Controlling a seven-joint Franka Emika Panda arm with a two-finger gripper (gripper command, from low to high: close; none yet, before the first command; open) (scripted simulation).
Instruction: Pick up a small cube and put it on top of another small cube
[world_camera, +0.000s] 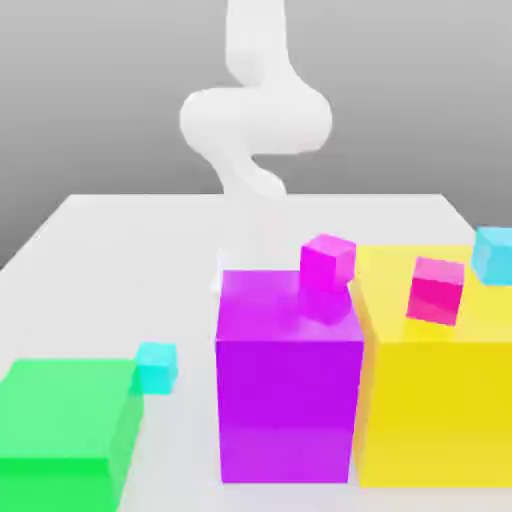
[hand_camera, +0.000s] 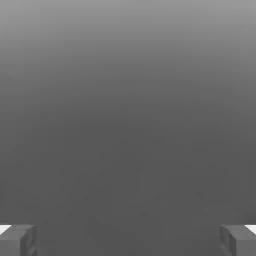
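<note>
The small cube (world_camera: 155, 366) is turquoise and rests on the white table (world_camera: 120, 250), touching the far right corner of the big green block (world_camera: 65, 425) at the exterior view's left. A paler sky-blue small cube (world_camera: 493, 254) sits at the exterior view's right edge, on the yellow block (world_camera: 440, 400). The white arm (world_camera: 255, 110) rises at the back of the table, well away from both cubes. In the hand view my gripper (hand_camera: 128, 240) is open, its grey fingertips (hand_camera: 20, 239) far apart with nothing between them, facing plain grey.
A big purple block (world_camera: 288, 385) stands in the middle front, tight against the yellow block. A small magenta cube (world_camera: 328, 260) sits at the purple block's far edge. A small pink cube (world_camera: 436, 290) lies tilted on the yellow block.
</note>
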